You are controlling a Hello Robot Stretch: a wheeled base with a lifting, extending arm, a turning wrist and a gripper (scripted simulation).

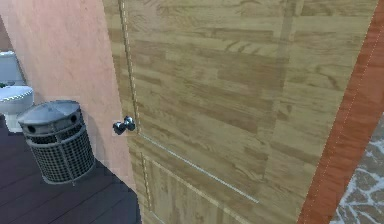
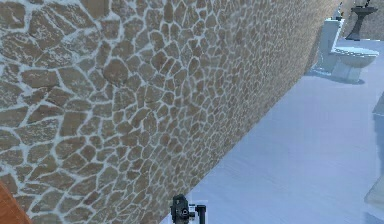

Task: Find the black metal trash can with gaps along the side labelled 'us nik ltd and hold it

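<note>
Beside the toilet (image 1: pixel 14 98), a black trash can (image 1: pixel 58 140) with side gaps, probably the one sought, stands left of the wooden door (image 1: pixel 230 100): found, not reached. Next, drive toward it. Whether the gripper (image 2: pixel 182 210) holds anything, I cannot tell

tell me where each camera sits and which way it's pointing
Forward view: on the robot, looking ahead and somewhat down at a wooden door with a dark knob; a dark mesh trash can stands at the view's left.
Arm side view: on the robot's body, looking out sideways along a stone wall and pale floor toward a white toilet; the gripper pokes up at the bottom edge.
Shared: the stone pattern at the forward view's lower right looks like that same wall.
</note>
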